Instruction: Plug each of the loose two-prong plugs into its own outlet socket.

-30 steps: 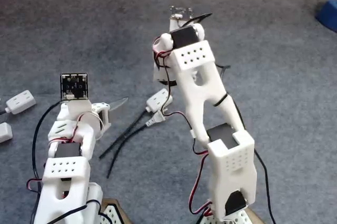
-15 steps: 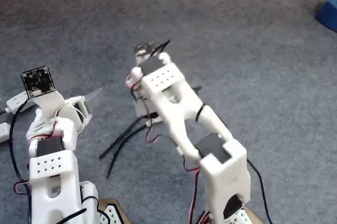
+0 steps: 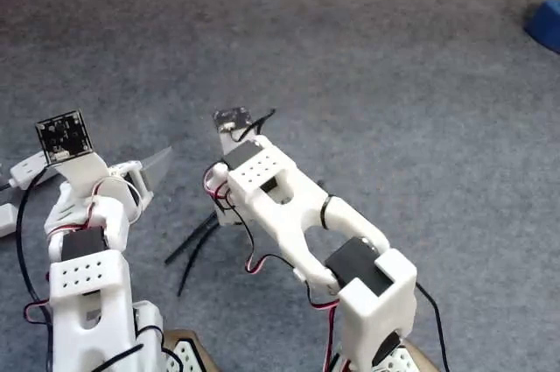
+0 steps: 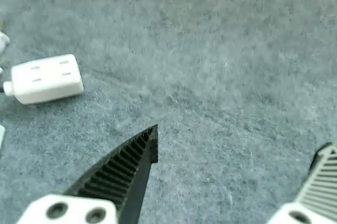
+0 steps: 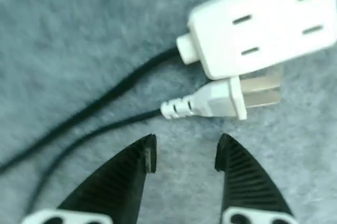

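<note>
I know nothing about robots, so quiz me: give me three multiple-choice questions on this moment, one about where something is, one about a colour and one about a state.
1. Where does the white plug lie?
A) pushed into the outlet block
B) loose on the carpet beside the outlet block
C) between a gripper's fingers

2. What colour are the cords on the carpet?
A) black
B) yellow
C) green

3. How is the right gripper?
A) shut on the white plug
B) open, holding nothing
C) shut on a cord

Answers:
1 B: its prongs are bare and lie next to the block, not in its slots.
2 A: both cords run black across the grey carpet.
3 B: the fingers stand apart, with only carpet between them.
</note>
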Robot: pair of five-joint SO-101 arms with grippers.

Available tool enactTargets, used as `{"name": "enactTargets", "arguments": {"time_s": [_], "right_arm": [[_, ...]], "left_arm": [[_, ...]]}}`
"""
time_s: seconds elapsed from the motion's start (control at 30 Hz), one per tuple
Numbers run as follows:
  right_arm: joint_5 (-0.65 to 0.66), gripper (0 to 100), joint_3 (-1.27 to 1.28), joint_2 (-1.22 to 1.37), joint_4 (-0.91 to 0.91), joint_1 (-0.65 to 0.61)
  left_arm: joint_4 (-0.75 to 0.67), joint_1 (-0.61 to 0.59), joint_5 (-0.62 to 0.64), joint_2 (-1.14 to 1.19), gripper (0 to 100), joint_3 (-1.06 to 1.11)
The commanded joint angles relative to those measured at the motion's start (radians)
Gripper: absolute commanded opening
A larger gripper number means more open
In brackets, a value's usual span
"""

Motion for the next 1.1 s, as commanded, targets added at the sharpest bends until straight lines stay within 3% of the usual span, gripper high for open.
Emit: {"name": "enactTargets", "arguments": {"time_s": [0.0, 0.33, 0.5, 0.67, 1.07], "right_arm": [[-0.183, 13.7, -0.027, -0.051, -0.048, -0.024], [-0.749, 11.7, -0.036, -0.050, -0.157, -0.027], [-0.939, 11.6, -0.033, -0.048, -0.159, 0.048], [-1.008, 11.6, -0.024, -0.036, -0.154, 0.097], [-1.007, 11.6, -0.021, 0.058, -0.116, 0.160]], "left_arm": [[0.000, 0.041, 0.005, -0.012, 44, 0.002], [0.000, 0.051, 0.003, -0.012, 44, 0.010], [0.000, 0.053, 0.003, -0.012, 44, 0.021], [0.000, 0.053, 0.003, -0.012, 44, 0.024], [0.000, 0.053, 0.003, -0.012, 44, 0.024]]}}
